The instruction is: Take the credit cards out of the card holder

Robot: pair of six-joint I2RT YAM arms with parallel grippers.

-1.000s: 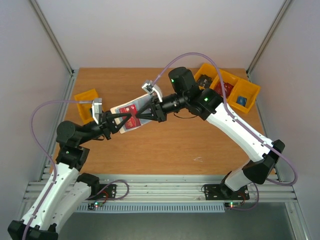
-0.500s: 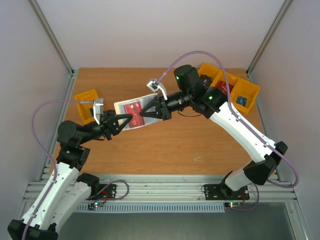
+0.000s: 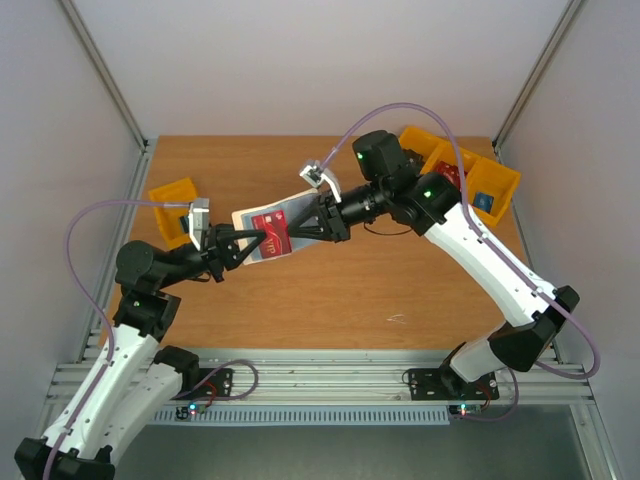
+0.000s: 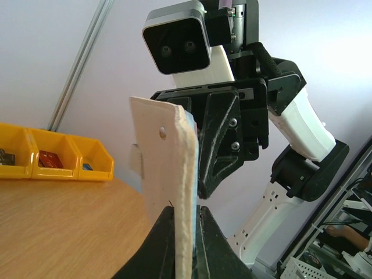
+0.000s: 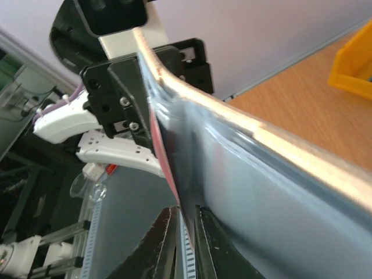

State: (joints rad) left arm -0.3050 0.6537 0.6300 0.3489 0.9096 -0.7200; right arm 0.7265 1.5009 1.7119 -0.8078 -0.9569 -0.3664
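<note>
Two robot arms are meeting over a wooden table [image 3: 350, 290], holding a small wallet between them. The card holder [image 3: 258, 218] is hanging open in the air just beside a single yellow bin [image 3: 170, 196], on that bin's side toward the table's middle. Its pale blue-grey inside is facing up to the overhead camera. The left gripper [image 3: 250, 241] is reaching in from the bin's side and clamping its fingers tight on the holder's edge. Its wrist camera is showing the grey-beige outer cover and the blue lining pinched edge-on between the two black fingertips. The right gripper [image 3: 296, 229] is reaching in from the side farther from the bin, its fingers parting slightly at the edge of a thin red card [image 3: 272, 236] that is lying against the holder's inside. Whether that card is sitting inside a pocket or is free of it cannot be told. A row of yellow bins [image 3: 470, 175] is standing much farther from the single bin, at the table's far corner, well apart from the holder
</note>
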